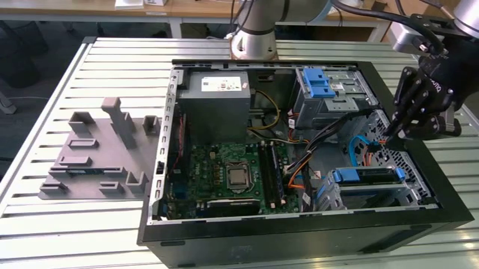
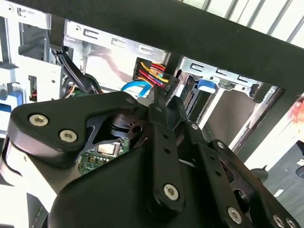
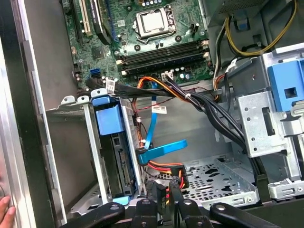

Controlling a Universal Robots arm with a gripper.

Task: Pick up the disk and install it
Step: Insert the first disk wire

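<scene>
The disk (image 1: 367,176), dark with a blue plastic frame, sits inside the drive cage (image 1: 415,193) at the near corner of the open computer case on the exterior view's right. In the first wrist view the disk (image 3: 117,164) stands edge-on in that cage under its blue tab. My gripper (image 1: 387,136) hangs just behind the cage, off the disk. Its fingertips are part open around a black cable connector (image 3: 164,183) with red, yellow and orange wires. The second wrist view shows the gripper (image 2: 166,99) at the same connector (image 2: 154,76).
The case holds a grey power supply box (image 1: 217,106), a green motherboard (image 1: 232,174) and a light-blue latch (image 1: 322,84) on the upper bay. A blue flat cable (image 3: 161,152) and black cable bundles (image 3: 204,104) cross beside the cage. A person's hand (image 3: 4,211) rests at the case edge. A grey fixture (image 1: 97,162) lies on the exterior view's left.
</scene>
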